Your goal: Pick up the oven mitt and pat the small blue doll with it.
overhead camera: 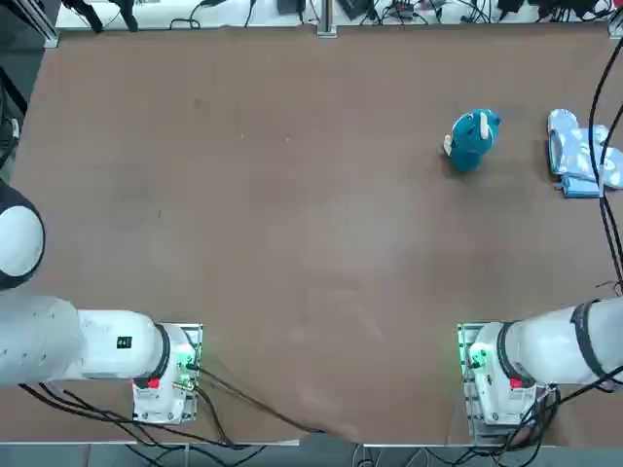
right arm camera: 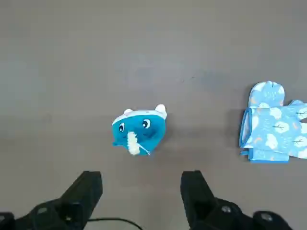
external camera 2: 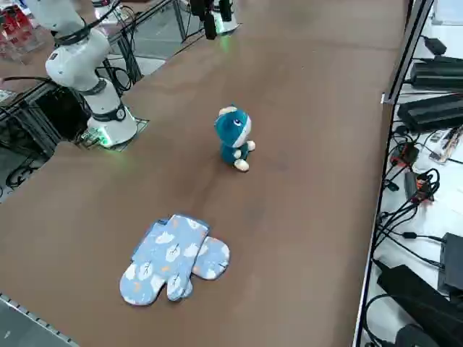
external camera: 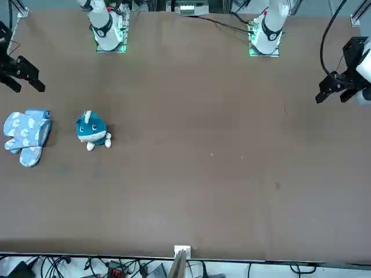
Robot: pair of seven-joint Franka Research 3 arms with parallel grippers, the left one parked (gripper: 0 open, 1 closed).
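Note:
The small blue doll (overhead camera: 473, 139) stands upright on the brown table at the far right; it also shows in the front view (external camera: 91, 130), the side view (external camera 2: 234, 137) and the wrist view (right arm camera: 139, 130). The light-blue oven mitt (overhead camera: 579, 154) lies flat about a doll's length beyond it toward the table's right edge (external camera: 26, 133) (external camera 2: 170, 256) (right arm camera: 273, 124), and it looks to overlap a second look-alike mitt. My right gripper (right arm camera: 142, 189) hovers above the table on the near side of the doll, open and empty, clear of both things (external camera: 26, 86).
Black cables (overhead camera: 608, 195) hang past the mitt along the table's right edge. Power bricks and cables (external camera 2: 434, 108) lie beyond the far edge. The arm bases (overhead camera: 496, 375) stand at the near edge.

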